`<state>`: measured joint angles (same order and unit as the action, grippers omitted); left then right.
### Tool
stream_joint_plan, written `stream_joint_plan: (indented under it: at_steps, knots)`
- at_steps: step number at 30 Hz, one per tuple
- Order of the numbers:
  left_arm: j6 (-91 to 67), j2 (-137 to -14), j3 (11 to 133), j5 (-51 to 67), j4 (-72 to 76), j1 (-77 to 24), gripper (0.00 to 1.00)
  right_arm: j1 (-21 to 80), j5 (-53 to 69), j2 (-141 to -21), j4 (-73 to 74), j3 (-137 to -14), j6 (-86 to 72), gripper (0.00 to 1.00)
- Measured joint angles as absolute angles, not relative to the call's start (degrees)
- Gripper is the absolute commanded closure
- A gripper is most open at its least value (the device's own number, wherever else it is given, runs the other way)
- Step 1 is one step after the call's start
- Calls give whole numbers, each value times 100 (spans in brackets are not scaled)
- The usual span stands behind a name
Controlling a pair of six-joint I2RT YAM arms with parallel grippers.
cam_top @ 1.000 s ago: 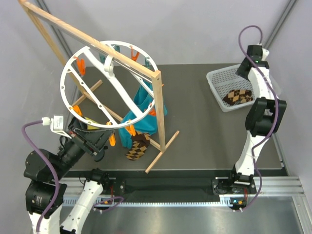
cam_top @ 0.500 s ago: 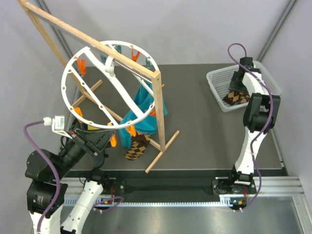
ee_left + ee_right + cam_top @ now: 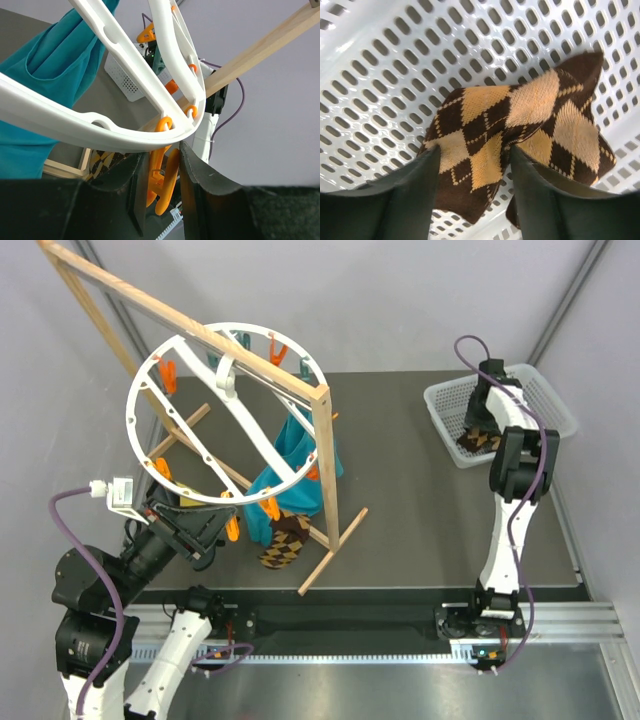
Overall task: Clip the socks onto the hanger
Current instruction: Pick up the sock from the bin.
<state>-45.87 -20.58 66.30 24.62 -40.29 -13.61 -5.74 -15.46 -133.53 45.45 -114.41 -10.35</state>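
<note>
Meanwhile the left gripper pinches shut on an orange clip at the hanger rim, while the right gripper stands open astride a sock in the basket

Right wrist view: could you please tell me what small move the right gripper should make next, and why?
Probably close the right gripper on the sock: its open jaws straddle the raised fold, and the sock lies loose in the basket.
</note>
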Motion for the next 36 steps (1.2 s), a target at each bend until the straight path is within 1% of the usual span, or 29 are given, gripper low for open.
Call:
stream_joint_plan:
  at_steps: [1,2,4,5,8,14,18,23,28,31,36]
  knots:
    - [-4587,-2058,6630,2462,-4032,-1361,100,-574,-1542,-13388,4545,-11509,-1039,57]
    - [-4587,-2058,6630,2462,-4032,-1361,100,-574,-1527,-13439,4545,-11572,-1046,69]
    - [-4584,-2058,6630,2460,-4032,-1361,100,-572,-1485,-13480,4543,-11605,-1074,79]
    - [-4584,-2058,6630,2460,-4032,-1361,100,-572,-1441,-13489,4541,-11607,-1100,88]
    - [-4584,-2058,6630,2460,-4032,-1361,100,-574,-1347,-13489,4550,-11638,-1164,100]
    - [-4589,-2062,6630,2460,-4032,-1361,100,-578,-1216,-13391,4558,-11622,-1470,100]
    - [-4589,-2080,6630,2460,-4029,-1361,100,-574,-1094,-12678,4484,-11277,-1776,100]
    - [-4591,-2080,6630,2447,-4032,-1361,100,-574,-843,-10724,4134,-10355,-2206,100]
    - [-4598,-2080,6628,2438,-4025,-1361,100,-416,-552,-7992,3422,-8475,-2604,100]
    - [-4622,-2080,6624,2438,-4021,-1361,100,189,-602,-6521,3271,-7585,-2773,100]
    - [-4637,-2080,6622,2427,-4012,-1361,100,1352,-526,-4504,3395,-6495,-3170,100]
